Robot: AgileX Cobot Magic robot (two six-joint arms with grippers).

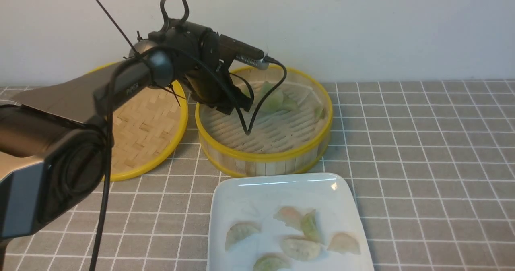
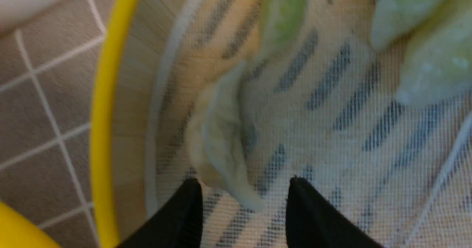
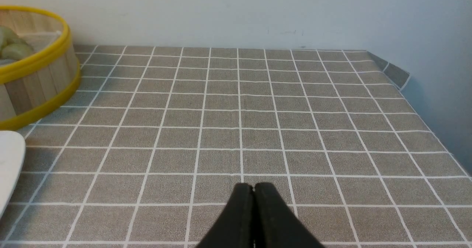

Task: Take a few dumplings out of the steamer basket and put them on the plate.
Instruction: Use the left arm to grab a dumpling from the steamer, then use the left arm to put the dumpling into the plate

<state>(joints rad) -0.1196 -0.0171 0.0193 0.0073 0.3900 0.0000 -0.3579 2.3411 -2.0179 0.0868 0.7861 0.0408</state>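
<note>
- Left arm (image 1: pixel 132 81) reaches over the rim into the steamer basket (image 1: pixel 263 156), so the left gripper (image 2: pixel 245 189) sits low over the mesh-lined floor. Fingers are apart, nothing clamped.
- The basket is just behind the plate (image 1: pixel 241 194), so it's a short carry, I'd guess. A few green dumplings (image 1: pixel 273 98) sit at its far side.
- Plate holds about six dumplings (image 1: pixel 299 247), so the job looks mostly done.
- Right gripper (image 3: pixel 253 189) is off over the tablecloth (image 3: pixel 295 111), fingers pressed together, empty.
- One pale dumpling (image 2: pixel 217 145) lies by the basket wall, its tail between the open tips. Probably the next pick.
</note>
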